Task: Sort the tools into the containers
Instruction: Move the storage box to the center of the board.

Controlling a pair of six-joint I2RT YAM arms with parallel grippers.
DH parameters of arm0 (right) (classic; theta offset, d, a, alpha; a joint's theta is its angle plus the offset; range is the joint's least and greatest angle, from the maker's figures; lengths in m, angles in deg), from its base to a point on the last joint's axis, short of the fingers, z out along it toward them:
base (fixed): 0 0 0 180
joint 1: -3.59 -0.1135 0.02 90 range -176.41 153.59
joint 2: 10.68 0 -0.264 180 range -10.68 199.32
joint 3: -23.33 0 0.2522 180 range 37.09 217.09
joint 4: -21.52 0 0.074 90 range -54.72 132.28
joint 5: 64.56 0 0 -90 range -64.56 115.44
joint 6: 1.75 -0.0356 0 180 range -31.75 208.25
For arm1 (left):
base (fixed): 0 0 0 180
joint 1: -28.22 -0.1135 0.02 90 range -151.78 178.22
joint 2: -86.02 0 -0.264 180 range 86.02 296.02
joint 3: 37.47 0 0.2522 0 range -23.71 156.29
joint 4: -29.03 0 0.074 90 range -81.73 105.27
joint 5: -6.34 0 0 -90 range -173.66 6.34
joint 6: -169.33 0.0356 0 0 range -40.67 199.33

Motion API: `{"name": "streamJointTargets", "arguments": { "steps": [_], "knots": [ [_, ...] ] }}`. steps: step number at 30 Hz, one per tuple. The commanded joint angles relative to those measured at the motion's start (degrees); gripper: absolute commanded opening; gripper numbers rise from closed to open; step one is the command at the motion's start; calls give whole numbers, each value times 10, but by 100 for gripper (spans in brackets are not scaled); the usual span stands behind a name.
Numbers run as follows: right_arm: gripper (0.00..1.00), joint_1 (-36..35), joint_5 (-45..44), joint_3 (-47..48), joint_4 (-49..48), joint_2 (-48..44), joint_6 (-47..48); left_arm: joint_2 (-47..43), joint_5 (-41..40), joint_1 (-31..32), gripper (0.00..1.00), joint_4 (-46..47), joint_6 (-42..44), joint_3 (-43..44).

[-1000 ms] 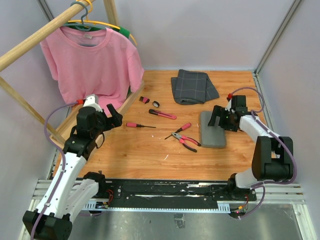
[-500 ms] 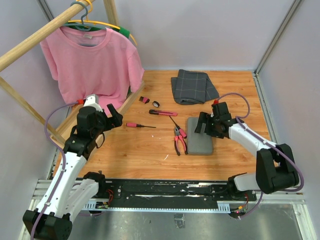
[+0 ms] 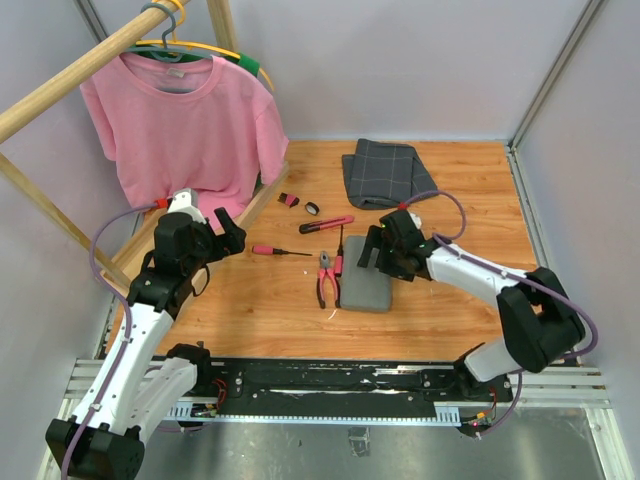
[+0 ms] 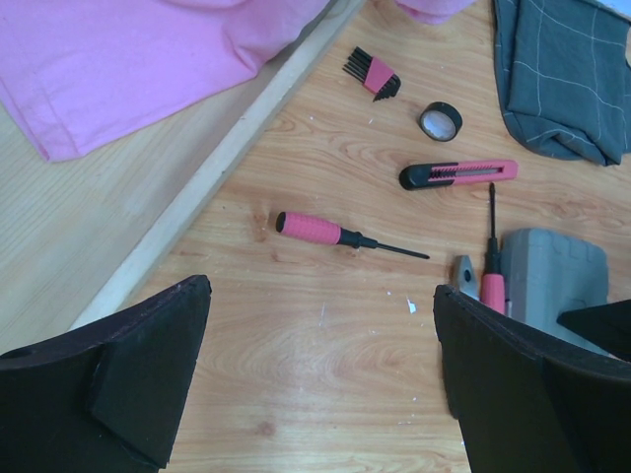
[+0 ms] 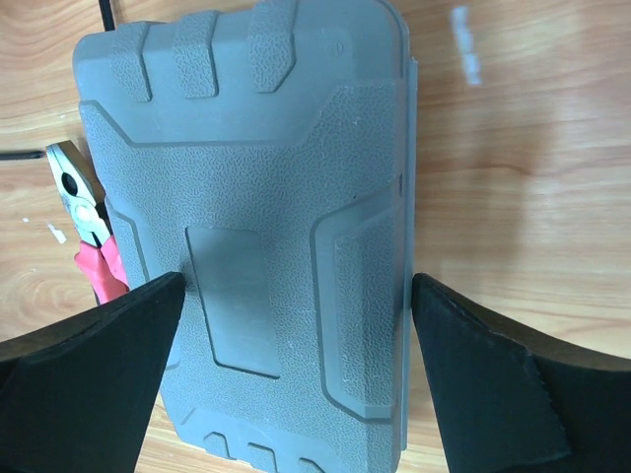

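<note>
A grey tool case (image 3: 365,285) lies closed at mid-table. My right gripper (image 3: 385,255) is open over its far end; in the right wrist view the gripper (image 5: 296,374) has one finger at the edge of the case (image 5: 256,217) and the other over its lid. Pink-handled pliers (image 3: 325,278) and a thin screwdriver (image 3: 340,252) lie against the case's left side. A pink utility knife (image 3: 326,224), a pink-handled screwdriver (image 3: 278,250), a tape roll (image 3: 312,209) and a small brush (image 3: 288,200) lie further left. My left gripper (image 4: 320,384) hangs open above bare wood.
A folded grey cloth bag (image 3: 386,173) lies at the back of the table. A wooden rack with a pink shirt (image 3: 185,125) stands at the left, its base rail (image 4: 227,163) running beside the tools. Walls close in at the back and right.
My right gripper has slid the grey case leftward across the table, shoving the pliers and the thin screwdriver along with it. The left arm has stayed put.
</note>
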Motion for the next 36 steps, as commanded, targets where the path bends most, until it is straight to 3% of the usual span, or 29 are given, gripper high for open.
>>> {"name": "streamJointTargets", "arguments": {
  "steps": [1, 8, 13, 29, 36],
  "knots": [
    [98, -57, -31, 43, 13, 55, -45, 2, 8, -7, 99, 6, 3, 4],
    [97, -122, -47, 114, 13, 121, -18, 1, 11, -6, 99, 6, 4, 4],
    [96, -125, -72, 99, 24, 114, -14, 3, 14, -6, 99, 7, 5, 4],
    [79, -48, -63, -1, 40, 39, 69, 3, 15, -7, 99, 7, 5, 5],
    [77, -3, -43, -17, 44, 21, 116, 3, 16, -6, 99, 7, 3, 5]
  ]
}}
